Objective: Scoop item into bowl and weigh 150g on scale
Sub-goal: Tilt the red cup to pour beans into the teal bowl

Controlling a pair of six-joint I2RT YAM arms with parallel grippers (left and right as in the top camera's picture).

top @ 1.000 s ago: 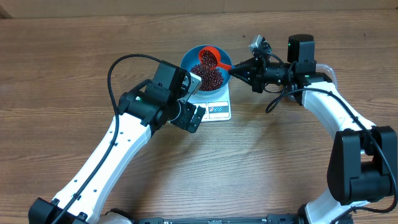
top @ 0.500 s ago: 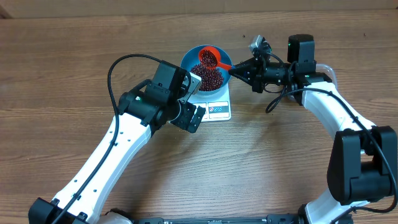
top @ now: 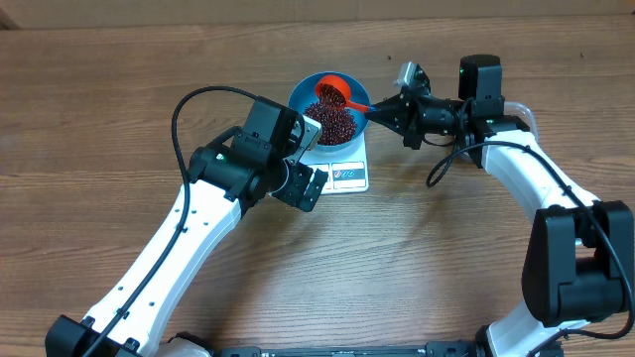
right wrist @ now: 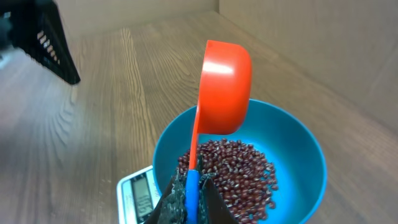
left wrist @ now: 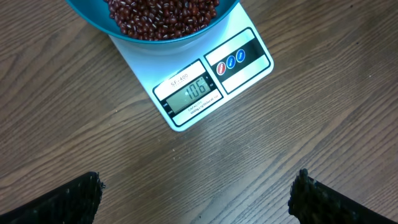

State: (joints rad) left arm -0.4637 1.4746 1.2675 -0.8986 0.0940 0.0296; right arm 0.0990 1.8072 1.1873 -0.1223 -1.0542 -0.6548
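The blue bowl (top: 303,97) stands on the white scale (top: 347,174), and a pile of dark red-brown beans (top: 335,123) lies in it. My right gripper (top: 375,109) is shut on the blue handle of a red scoop (top: 332,91), held tipped on its side above the bowl. From the right wrist, the scoop (right wrist: 225,87) shows its underside over the beans (right wrist: 242,171) and the bowl (right wrist: 301,152). My left gripper (top: 303,184) is open and empty beside the scale's front left. In the left wrist view the scale (left wrist: 245,59) shows 106 on its display.
Part of a clear plastic tub (top: 524,107) shows behind my right arm. My left arm's black wrist (right wrist: 53,40) is at the upper left of the right wrist view. A cardboard wall (right wrist: 311,37) runs along the table's far side.
My right wrist has rolled slightly, tipping the red scoop further over the bowl. The left arm has not moved.
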